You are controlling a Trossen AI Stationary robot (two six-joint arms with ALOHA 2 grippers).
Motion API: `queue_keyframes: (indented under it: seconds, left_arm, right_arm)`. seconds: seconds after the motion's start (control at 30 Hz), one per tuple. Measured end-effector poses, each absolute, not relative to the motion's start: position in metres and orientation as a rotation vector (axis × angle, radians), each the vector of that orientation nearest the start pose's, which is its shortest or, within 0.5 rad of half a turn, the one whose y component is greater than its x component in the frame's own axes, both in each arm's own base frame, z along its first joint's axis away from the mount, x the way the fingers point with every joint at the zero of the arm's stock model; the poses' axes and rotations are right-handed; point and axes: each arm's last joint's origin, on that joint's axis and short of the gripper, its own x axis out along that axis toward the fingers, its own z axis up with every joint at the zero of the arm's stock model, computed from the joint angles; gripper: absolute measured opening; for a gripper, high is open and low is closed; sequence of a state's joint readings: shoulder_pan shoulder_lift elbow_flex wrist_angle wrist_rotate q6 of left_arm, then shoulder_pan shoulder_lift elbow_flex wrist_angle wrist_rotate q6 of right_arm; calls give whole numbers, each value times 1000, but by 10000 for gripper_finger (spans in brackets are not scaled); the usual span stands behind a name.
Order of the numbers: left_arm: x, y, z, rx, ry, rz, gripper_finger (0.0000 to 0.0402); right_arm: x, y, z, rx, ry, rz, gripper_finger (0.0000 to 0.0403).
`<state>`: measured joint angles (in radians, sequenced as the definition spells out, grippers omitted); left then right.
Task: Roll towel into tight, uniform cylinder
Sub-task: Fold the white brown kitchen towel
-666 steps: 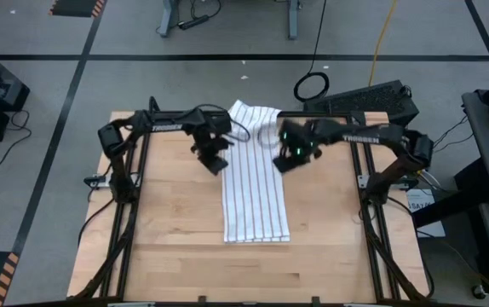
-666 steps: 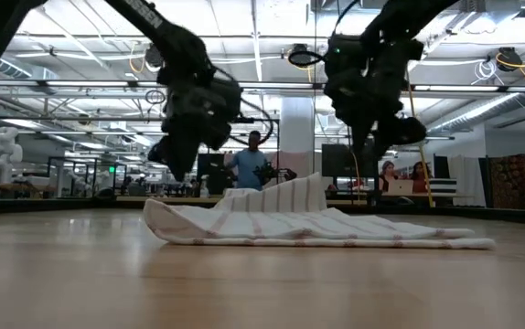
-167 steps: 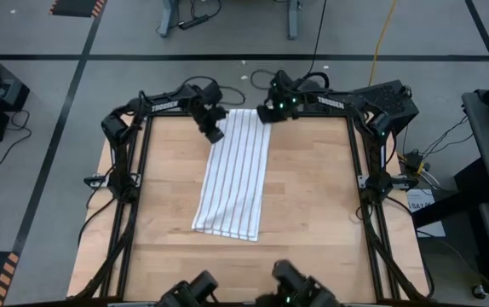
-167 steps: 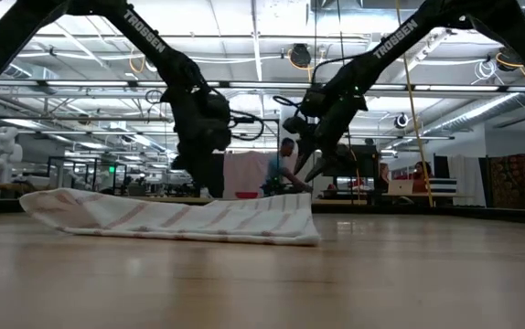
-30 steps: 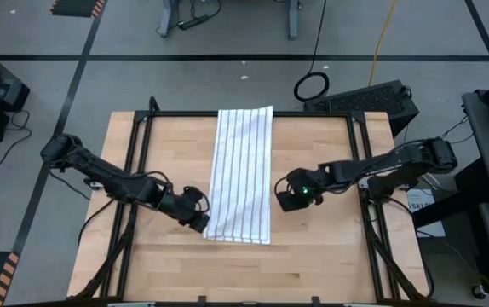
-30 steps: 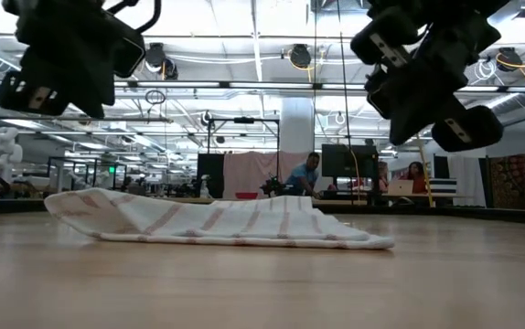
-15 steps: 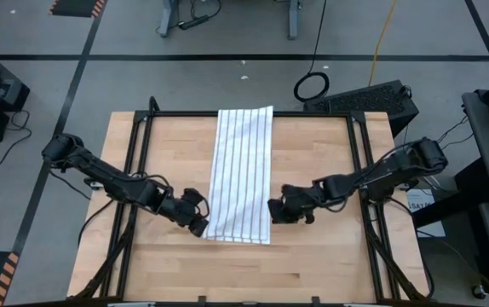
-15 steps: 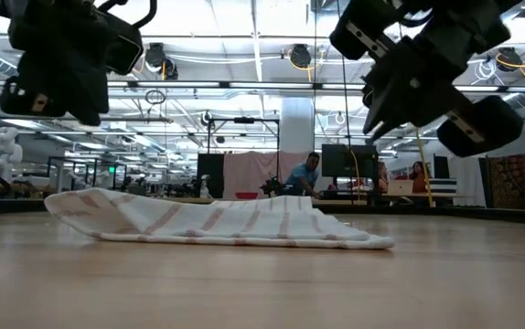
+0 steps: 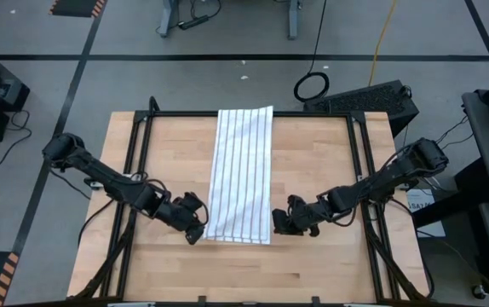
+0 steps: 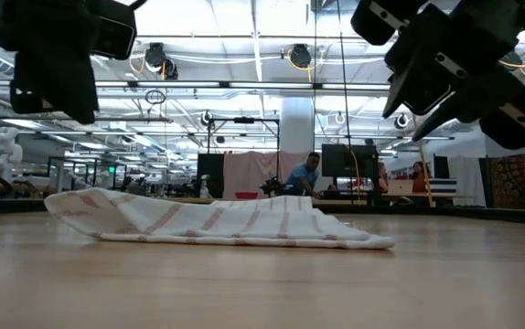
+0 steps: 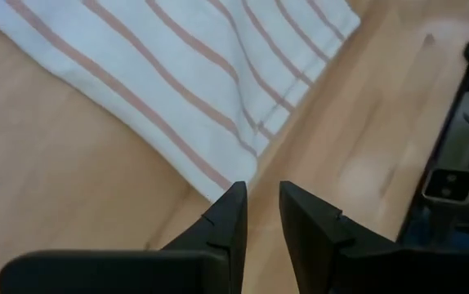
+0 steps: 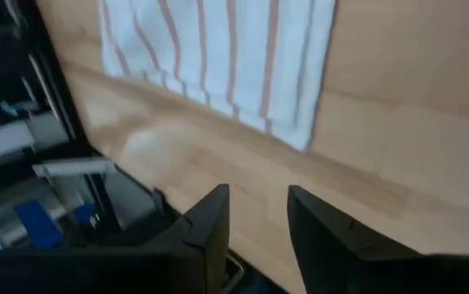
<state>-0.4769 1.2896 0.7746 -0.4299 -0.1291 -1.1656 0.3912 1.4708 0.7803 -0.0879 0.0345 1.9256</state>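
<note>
Pale wood tabletop (image 9: 313, 162), flat rectangular pinstriped cloth towel (image 9: 241, 175), unrolled

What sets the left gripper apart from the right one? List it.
The left gripper hangs at the towel's near left corner, fingers almost touching; the right gripper hangs beside the near right corner, fingers wider apart. Both are open, empty and above the table.
</note>
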Motion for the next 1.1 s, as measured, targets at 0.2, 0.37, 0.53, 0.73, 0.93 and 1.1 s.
queue_keyframes:
  seconds: [0.2,0.37,0.53,0.73,0.93,1.1]
  left_arm:
    - [215,-121,211,-793,952,215,80]
    - [212,-124,211,-781,922,256,80]
    - [209,-129,211,-784,910,258,80]
    - [206,-134,211,-774,898,257,80]
    - [204,-137,211,-791,900,261,80]
    - [203,-137,211,-782,880,281,80]
  right_arm:
    - [272,106,183,1643,763,-546,116]
    - [280,110,169,1645,761,-544,116]
    - [296,116,156,1681,715,-468,116]
    - [304,119,137,1683,729,-498,116]
    - [305,120,135,1678,740,-505,116]
    - [302,120,131,1661,797,-537,116]
